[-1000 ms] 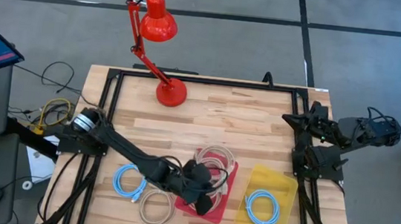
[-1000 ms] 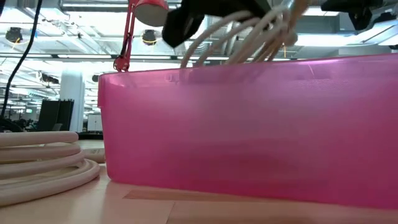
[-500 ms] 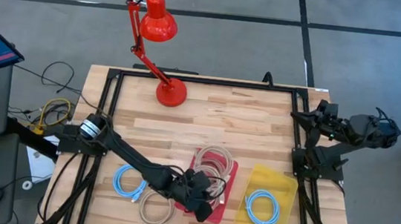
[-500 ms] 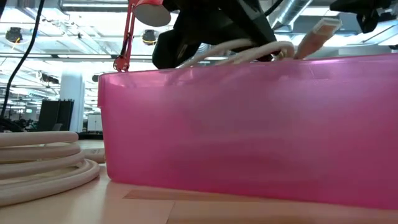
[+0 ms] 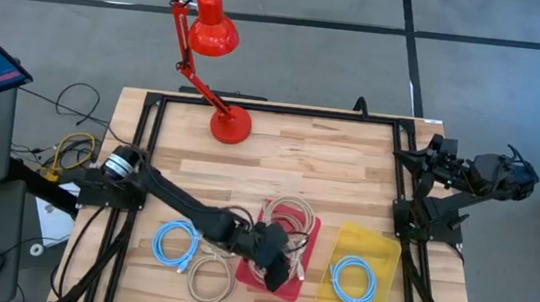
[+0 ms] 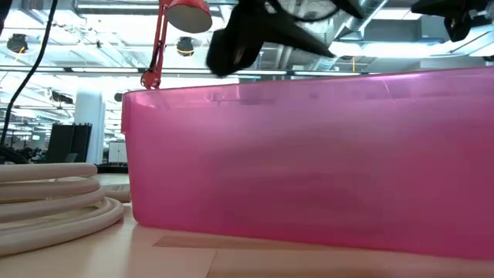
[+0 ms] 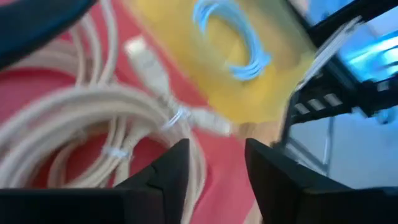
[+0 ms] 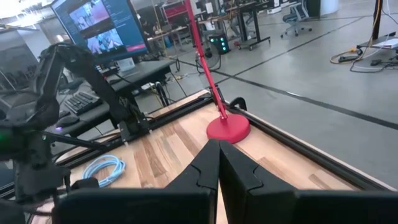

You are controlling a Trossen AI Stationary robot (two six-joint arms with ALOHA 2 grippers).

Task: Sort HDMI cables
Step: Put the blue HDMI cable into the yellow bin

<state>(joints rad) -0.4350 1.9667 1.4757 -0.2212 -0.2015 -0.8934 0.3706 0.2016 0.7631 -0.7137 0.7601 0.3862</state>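
Beige HDMI cable coils [image 5: 287,223] lie in the pink bin [image 5: 307,260], seen in the left wrist view as loose loops [image 7: 93,118] on its floor. My left gripper [image 5: 283,266] hovers open over that bin, its fingers [image 7: 169,180] apart and above the cables with nothing between them. A light blue coil [image 5: 352,280] lies in the yellow bin [image 5: 379,245]. Another blue coil [image 5: 175,242] and a beige coil [image 5: 206,277] lie flat on the table left of the pink bin. My right gripper [image 5: 426,159] waits shut at the table's right edge.
A red desk lamp [image 5: 221,65] stands at the far middle of the table. A black frame [image 5: 254,109] runs along the table's edges. In the low view the pink bin's near wall [image 6: 309,154] fills the picture, with the beige coil [image 6: 46,201] beside it.
My left gripper has lowered a beige coil into the pink bin, opened and let go. The coil, which hung above the bin's rim a second ago, has dropped below the rim and now lies inside. The gripper has come down a little.
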